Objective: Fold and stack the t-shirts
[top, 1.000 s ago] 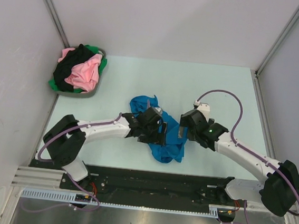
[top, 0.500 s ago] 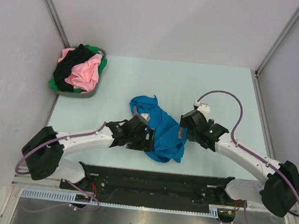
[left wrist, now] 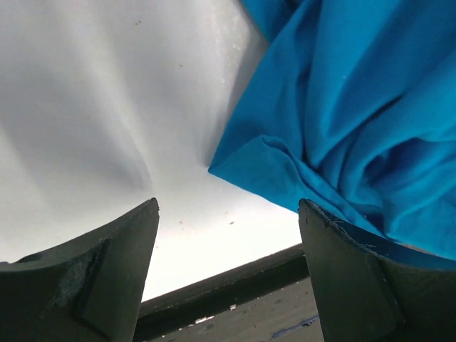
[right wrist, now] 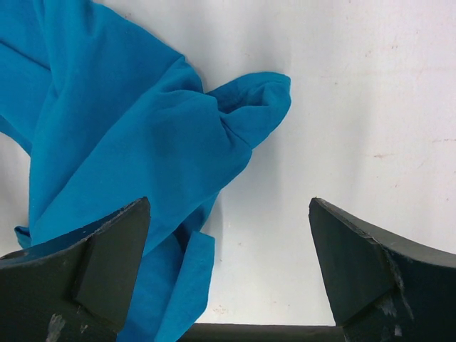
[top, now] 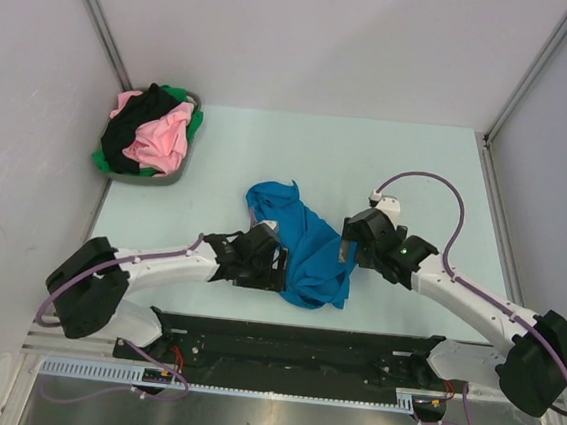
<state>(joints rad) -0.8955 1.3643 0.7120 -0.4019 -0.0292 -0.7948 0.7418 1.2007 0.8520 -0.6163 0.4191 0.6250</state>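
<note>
Our left tool (left wrist: 228, 206) hangs low over the counter (top: 418, 175), jaws spread wide and gripping nothing. The crumpled blue t-shirt (left wrist: 356, 107) lies just ahead of it, and the cloth runs under its right finger. Our right tool (right wrist: 229, 203) is also wide open and empty. The same shirt lies ahead toward its left finger, one bunched corner pointing across the gap. Well beyond our left tool, the pink t-shirt (top: 165, 141), black t-shirt (top: 136, 123) and green t-shirt (top: 179, 94) are heaped in the grey basket (top: 146, 180).
</note>
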